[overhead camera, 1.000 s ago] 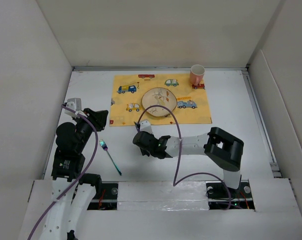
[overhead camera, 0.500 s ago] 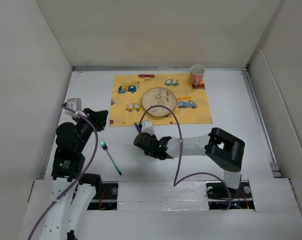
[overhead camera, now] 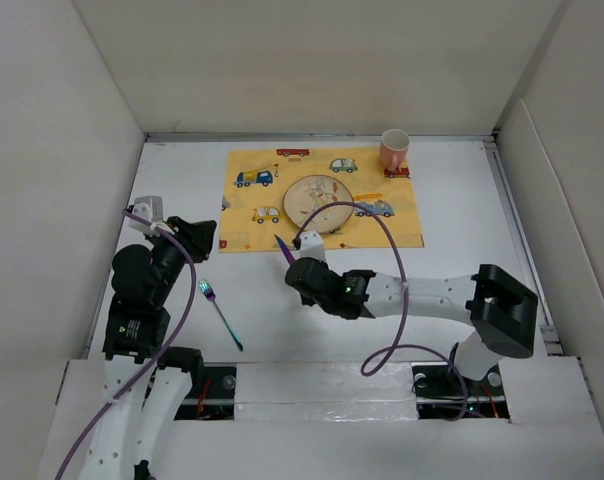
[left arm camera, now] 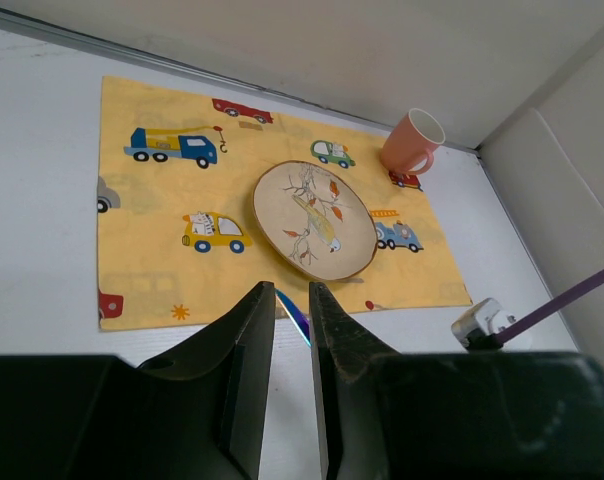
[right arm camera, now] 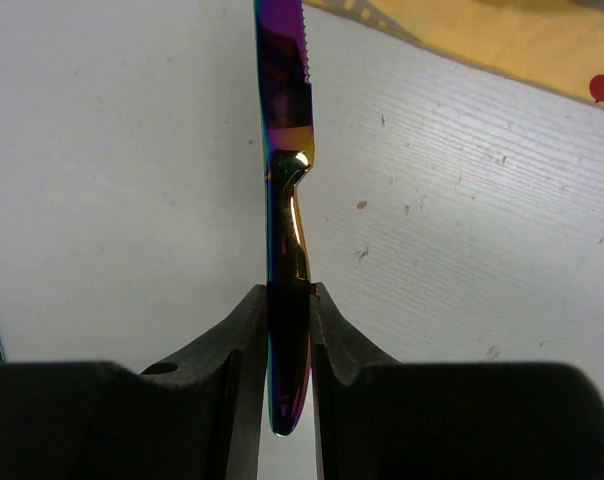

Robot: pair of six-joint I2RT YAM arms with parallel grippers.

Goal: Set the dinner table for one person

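Observation:
My right gripper (overhead camera: 300, 262) (right arm camera: 290, 290) is shut on the handle of an iridescent knife (right arm camera: 282, 120). The serrated blade (overhead camera: 283, 246) points away toward the near edge of the yellow car-print placemat (overhead camera: 252, 205). On the placemat sit a painted plate (overhead camera: 319, 203) and a pink cup (overhead camera: 394, 150). An iridescent fork (overhead camera: 220, 314) lies on the white dinner table (overhead camera: 462, 210), to the right of the left arm. My left gripper (overhead camera: 204, 232) (left arm camera: 292, 288) hovers at the left, jaws a narrow gap apart with nothing between them. Through that gap the knife blade (left arm camera: 298, 313) shows in the distance.
Off-white panels wall the table on the left, back and right. A purple cable (overhead camera: 382, 300) loops over the right arm, and another (overhead camera: 172, 300) runs along the left arm. The arm bases sit at the near edge.
My right gripper has shut on the knife handle and moved a little right and toward the placemat; its elbow swung right. The left arm and the fork have not moved.

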